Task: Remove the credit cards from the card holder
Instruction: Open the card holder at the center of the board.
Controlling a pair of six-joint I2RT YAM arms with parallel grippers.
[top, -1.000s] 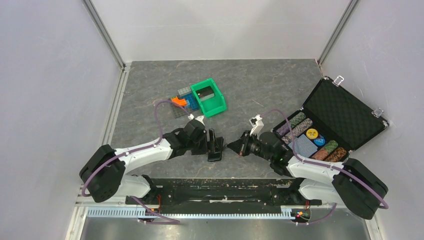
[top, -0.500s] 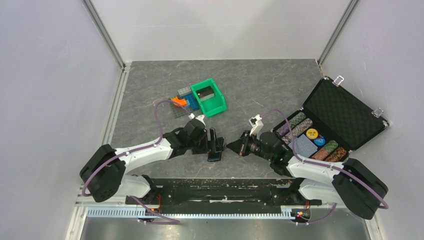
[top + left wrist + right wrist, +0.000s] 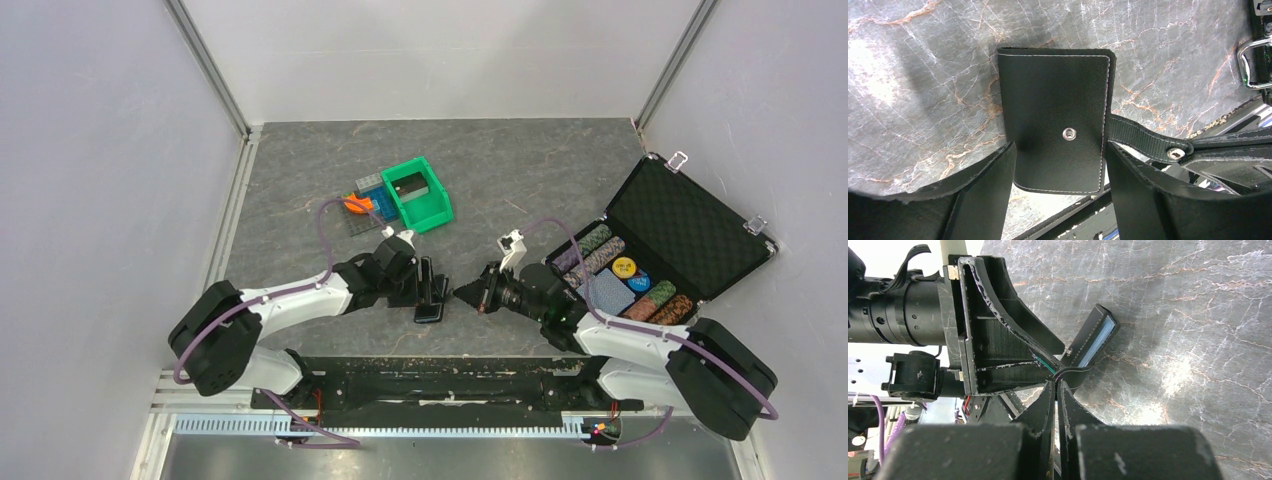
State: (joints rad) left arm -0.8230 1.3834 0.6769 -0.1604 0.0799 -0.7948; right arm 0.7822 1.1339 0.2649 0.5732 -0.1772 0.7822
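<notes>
Card holder [image 3: 1053,95] (black) inside left tool [image 3: 1059,150]

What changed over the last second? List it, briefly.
The left arm shifted slightly rightward, pushing the left hand further over the card holder, which its fingers flank; whether they press it is unclear. Nothing was let go. The right hand stayed shut on the strap; card holder, green bin and chip case kept their places.
</notes>
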